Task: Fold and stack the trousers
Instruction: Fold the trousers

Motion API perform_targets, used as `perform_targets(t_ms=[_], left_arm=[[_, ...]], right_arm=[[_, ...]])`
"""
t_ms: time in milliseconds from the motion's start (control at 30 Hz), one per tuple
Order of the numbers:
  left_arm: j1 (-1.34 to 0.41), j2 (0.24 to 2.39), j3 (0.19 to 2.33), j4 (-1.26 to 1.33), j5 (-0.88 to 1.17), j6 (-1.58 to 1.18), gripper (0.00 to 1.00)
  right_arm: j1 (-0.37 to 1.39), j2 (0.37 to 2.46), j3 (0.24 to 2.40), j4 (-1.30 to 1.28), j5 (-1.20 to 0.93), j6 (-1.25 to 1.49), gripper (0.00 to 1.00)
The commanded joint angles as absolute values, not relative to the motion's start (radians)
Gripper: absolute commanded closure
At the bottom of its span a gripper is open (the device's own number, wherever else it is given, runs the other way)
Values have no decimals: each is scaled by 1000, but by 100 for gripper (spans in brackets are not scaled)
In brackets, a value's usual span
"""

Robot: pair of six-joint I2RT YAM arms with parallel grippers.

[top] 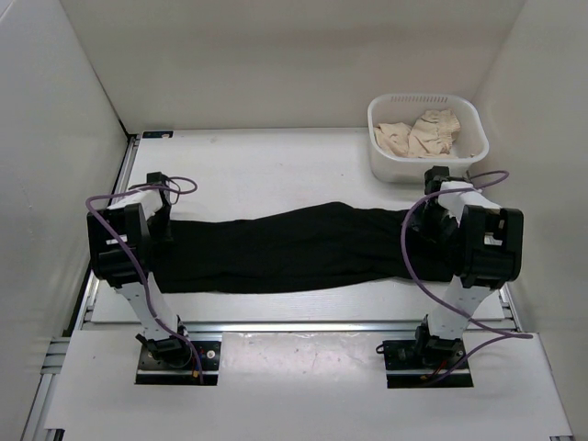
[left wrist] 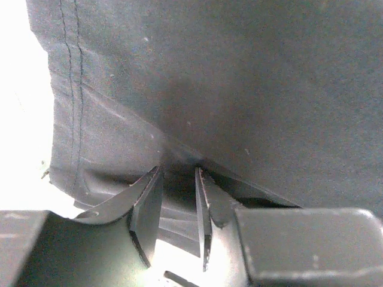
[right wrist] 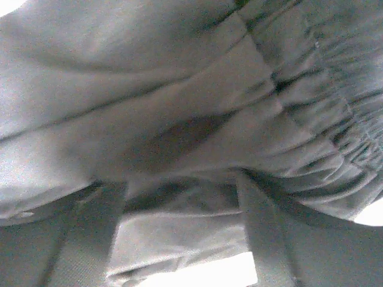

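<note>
Black trousers (top: 294,248) lie stretched across the table from left to right. My left gripper (top: 162,217) is at their left end. In the left wrist view its jaws (left wrist: 178,170) stand nearly together, over the dark cloth (left wrist: 239,89) near the stitched hem (left wrist: 69,89). My right gripper (top: 432,217) is at the right end. In the right wrist view its fingers (right wrist: 96,233) stand wide apart over the cloth (right wrist: 179,89), beside the gathered elastic waistband (right wrist: 323,119), with a flat fold lying between them.
A white basket (top: 381,112) stands at the back right of the table, holding crumpled beige clothes (top: 423,134). White walls close in the left, back and right sides. Purple cables loop off both arms.
</note>
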State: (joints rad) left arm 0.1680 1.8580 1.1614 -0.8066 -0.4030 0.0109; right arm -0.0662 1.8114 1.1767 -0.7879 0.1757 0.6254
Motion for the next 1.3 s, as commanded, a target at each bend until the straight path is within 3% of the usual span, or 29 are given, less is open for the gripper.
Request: perform_targets(t_ms=[0,33,100,233,400,567,867,900,1000,1033,1100,1133,1200,1267], left_arm=[[167,1847,1169,-828,-342,0,59],[167,1847,1169,-828,-342,0,58],[167,1838,1169,-837,-342,0,56],[167,1819,1169,-859,-304,0,55],[167,1801,1158,-859,-295,0,53],[167,1792,1158,-868,-307,0,52],[167,1782,1149,-868,-379,0,52],[167,1782,1149,-868,-390,0,52],[167,1782,1149,-868,-390,0,52],[167,1793,1149,-868,-390,0,52],[167,1793,1149,-868,-390,0,52],[167,1802,1149,-868,-390,0,52],[149,1802,1149,-868,-390,0,52],[138,1802,1149,-868,-390,0,52]], right_arm=[[-72,1694,1227,-791,144,555,16],[-72,1671,1236,-808,144,543,6],[-81,1586,1246,-857,176,543,1],[-156,1429,1217,-955,221,607,1],[-247,1336,982,-927,176,666,1],[-328,1379,842,-723,153,761,1],[-353,1574,810,-407,124,819,3],[-353,1588,810,-397,112,819,5],[-353,1621,810,-397,112,810,28],[-353,1631,819,-397,112,790,41],[-353,1664,828,-388,86,778,59],[-353,1673,839,-388,86,778,78],[-362,1686,839,-388,86,778,95],[-371,1686,839,-388,95,778,100]])
